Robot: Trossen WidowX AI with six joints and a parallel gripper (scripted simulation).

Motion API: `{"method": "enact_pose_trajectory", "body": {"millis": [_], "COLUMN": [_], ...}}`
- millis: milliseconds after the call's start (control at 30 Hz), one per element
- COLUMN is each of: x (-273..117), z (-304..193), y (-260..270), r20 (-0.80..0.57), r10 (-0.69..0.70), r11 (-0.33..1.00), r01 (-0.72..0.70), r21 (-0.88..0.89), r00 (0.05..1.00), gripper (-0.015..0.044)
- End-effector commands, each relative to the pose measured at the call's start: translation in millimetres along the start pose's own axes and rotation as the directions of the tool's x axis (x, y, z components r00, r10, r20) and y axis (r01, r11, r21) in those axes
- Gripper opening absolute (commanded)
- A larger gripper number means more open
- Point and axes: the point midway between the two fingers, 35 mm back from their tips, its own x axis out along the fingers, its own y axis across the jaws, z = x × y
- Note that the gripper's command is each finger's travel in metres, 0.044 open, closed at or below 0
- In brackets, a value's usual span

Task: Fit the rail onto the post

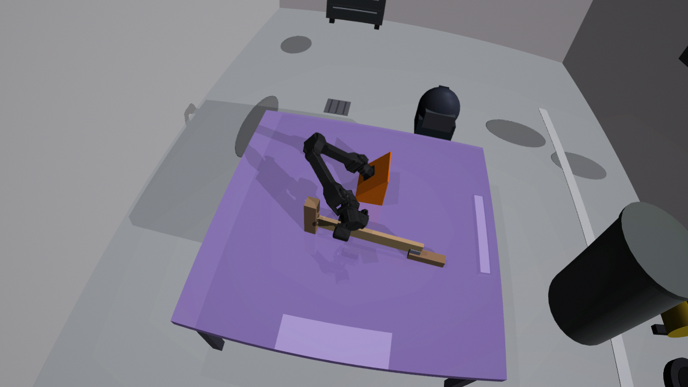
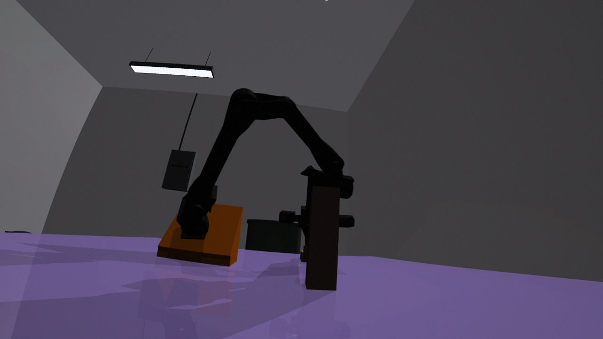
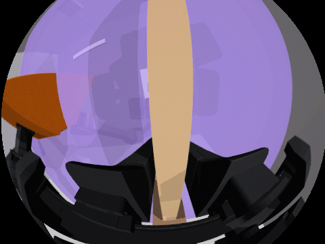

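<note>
Pincer (image 1: 347,230) (image 3: 165,138): narrowly open, clamped on wooden rail (image 1: 388,237) (image 3: 170,85). Top view: near end close at post (image 1: 310,216) (image 2: 322,238), contact unclear; far end over footboard block (image 1: 428,258). Exterior: post upright on tabletop (image 1: 240,269) (image 2: 442,294), hiding most of rail.

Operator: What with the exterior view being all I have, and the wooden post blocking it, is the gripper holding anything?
Observer: Yes, the wrist view shows the gripper shut on the wooden bed rail.

Operator: Where's its far end?

Observer: From the top, at the bracket on the low footboard block.

Operator: And its near end?

Observer: Close beside the wooden post; I can't tell whether they touch.
</note>
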Motion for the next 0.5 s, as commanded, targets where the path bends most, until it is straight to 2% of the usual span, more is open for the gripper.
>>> {"method": "enact_pose_trajectory", "body": {"millis": [0,467], "x": [-1.2,-1.5], "z": [-1.6,-6.0], "y": [-0.3,-0.3], "r20": [-0.001,-0.001], "r10": [-0.004,-0.004], "r11": [1.000,1.000], "r01": [0.004,0.004], "r21": [-0.004,-0.004], "r00": [1.000,1.000], "gripper": [0.0000,0.0000]}}
